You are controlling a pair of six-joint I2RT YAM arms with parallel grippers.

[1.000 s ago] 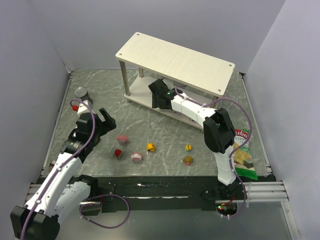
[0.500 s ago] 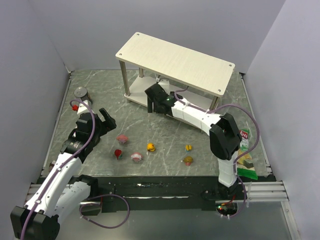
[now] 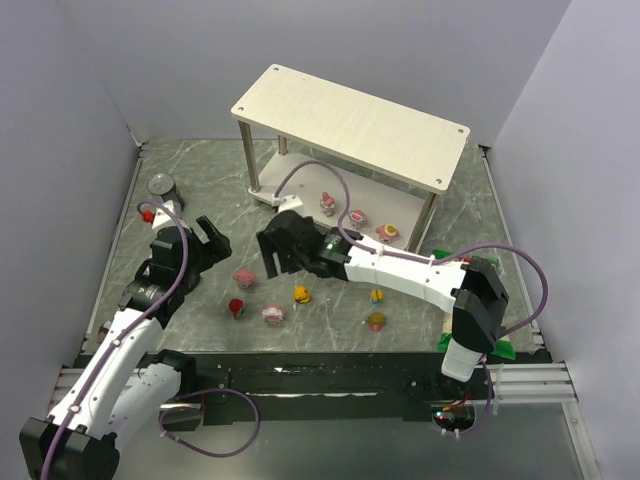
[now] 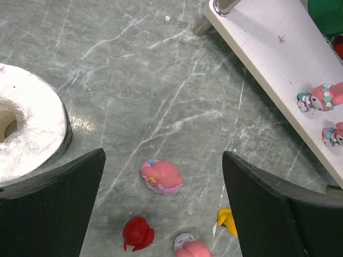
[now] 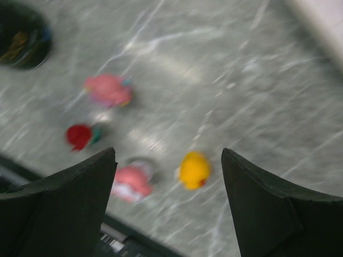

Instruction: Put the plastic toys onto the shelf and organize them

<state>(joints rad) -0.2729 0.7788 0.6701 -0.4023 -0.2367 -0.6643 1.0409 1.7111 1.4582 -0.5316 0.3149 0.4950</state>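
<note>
The shelf [image 3: 350, 118] stands at the back, and three pink-and-white toys [image 3: 357, 217] stand on its lower board [image 4: 268, 59]. Six toys lie on the table: pink [image 3: 244, 275], red [image 3: 237, 306], pink-and-white [image 3: 273, 314], orange-yellow [image 3: 301, 294], yellow-blue [image 3: 377, 295] and brown-pink [image 3: 376, 321]. My left gripper [image 3: 207, 240] is open and empty above the pink toy [image 4: 161, 176]. My right gripper [image 3: 275, 250] is open and empty, over the orange-yellow toy [image 5: 194, 169] and the pink-and-white toy [image 5: 132, 181]; this view is blurred.
A metal can [image 3: 162, 186] stands at the far left, with a small red item [image 3: 150, 212] beside it. A round white-rimmed object [image 4: 27, 134] lies left of my left gripper. A green chips bag [image 3: 505, 347] peeks out behind the right arm's base.
My right arm has swung out from under the shelf to the left, over the toys on the table. Three toys now show on the lower board. The left arm barely moved.
</note>
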